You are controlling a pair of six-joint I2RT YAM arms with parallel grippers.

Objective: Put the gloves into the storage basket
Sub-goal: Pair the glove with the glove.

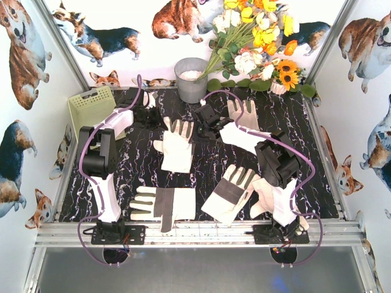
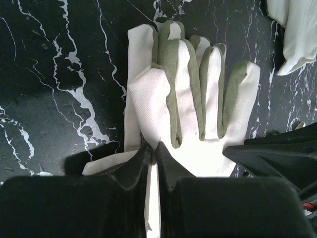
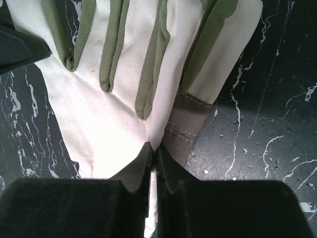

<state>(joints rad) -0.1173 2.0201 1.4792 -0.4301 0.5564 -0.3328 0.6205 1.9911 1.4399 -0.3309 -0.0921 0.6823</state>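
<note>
**Notably, Both Grippers Were Clamped on Glove Fabric**

The black marbled table (image 1: 208, 162) carried all items. A bunch of flowers (image 1: 256, 36) stood at the far edge towards the right, with a grey bucket (image 1: 191, 79) just beside it. The storage basket (image 1: 91, 108) sat at the far left corner, next to the left arm. The gloves (image 1: 176, 146) lay spread over the tabletop, apart from the basket: one mid-table, others along the near edge and one near the flowers. The left gripper (image 2: 153, 148) was closed, pinching a fold of a glove (image 2: 148, 94) whose fingers pointed away from the wrist camera. The right gripper (image 3: 152, 148) was likewise closed on glove fabric. Both held the same glove.
</note>
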